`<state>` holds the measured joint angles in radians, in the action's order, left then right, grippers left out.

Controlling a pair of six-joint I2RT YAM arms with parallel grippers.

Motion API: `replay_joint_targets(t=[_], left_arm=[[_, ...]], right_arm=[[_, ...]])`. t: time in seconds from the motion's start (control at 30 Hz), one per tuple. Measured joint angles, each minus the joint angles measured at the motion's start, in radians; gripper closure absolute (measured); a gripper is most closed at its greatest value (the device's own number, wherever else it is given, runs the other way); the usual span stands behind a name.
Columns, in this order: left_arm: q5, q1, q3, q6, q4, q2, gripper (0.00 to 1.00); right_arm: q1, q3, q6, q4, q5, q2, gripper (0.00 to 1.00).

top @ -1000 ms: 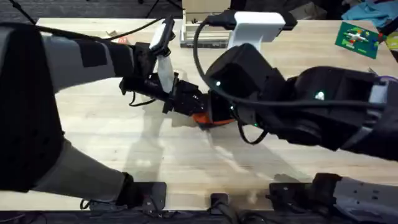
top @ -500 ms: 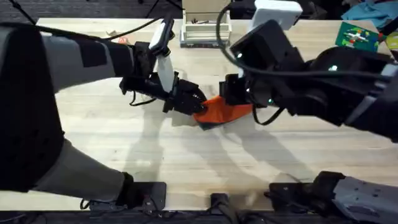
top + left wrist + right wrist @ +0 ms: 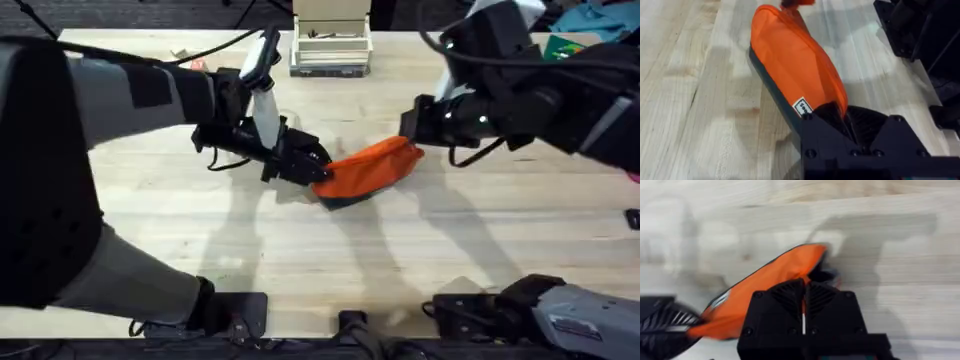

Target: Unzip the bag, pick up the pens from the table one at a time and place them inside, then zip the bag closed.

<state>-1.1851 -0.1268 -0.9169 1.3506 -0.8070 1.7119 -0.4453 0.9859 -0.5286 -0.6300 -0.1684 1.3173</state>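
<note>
Left gripper clamped on the near end of the bag, holding that end up above the table; in the left wrist view the black fingers closed over the orange fabric beside a small white label. Right gripper at the opposite end of the bag, fingers drawn nearly together with a thin pale strip between them in the right wrist view, apparently the zipper pull, though not clear enough to confirm. Bag stretched between the two grippers near mid-table, dark underside showing along its lower edge.

Compared with one second ago: right arm pulled away from the left gripper toward the far right, uncovering the full length of the bag, formerly hidden but for a sliver. Left arm unmoved. Judged a zipper stroke along the top; whether opening or closing, impossible to tell here.
</note>
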Motion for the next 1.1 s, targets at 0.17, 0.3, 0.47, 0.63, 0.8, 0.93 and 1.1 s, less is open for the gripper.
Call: replay_joint_targets(t=[0.17,0.3,0.47,0.63,0.8,0.93,1.1], left_arm=[[0.000,0.000,0.000,0.000,0.001,0.000,0.956],[-0.003,-0.010,0.000,0.001,0.012,0.000,0.956],[0.000,-0.017,0.000,0.000,0.010,0.000,0.957],[0.003,-0.010,0.000,0.000,0.003,0.000,0.957],[0.003,-0.010,0.000,0.001,0.003,0.000,0.957],[0.003,-0.010,0.000,0.000,0.003,0.000,0.957],[0.003,-0.010,0.000,0.000,0.003,0.000,0.957]], right_arm=[[0.114,0.000,0.027,0.001,0.006,0.037,0.969],[0.203,0.000,0.033,-0.003,0.056,0.039,0.969],[0.301,-0.010,0.040,0.014,0.065,0.039,0.968],[0.404,-0.074,0.043,0.057,-0.016,0.058,0.969],[0.408,-0.154,0.044,0.066,-0.018,0.110,0.969],[0.408,-0.159,0.047,0.073,-0.018,0.097,0.971],[0.406,-0.140,0.108,0.073,0.021,-0.033,0.953]])
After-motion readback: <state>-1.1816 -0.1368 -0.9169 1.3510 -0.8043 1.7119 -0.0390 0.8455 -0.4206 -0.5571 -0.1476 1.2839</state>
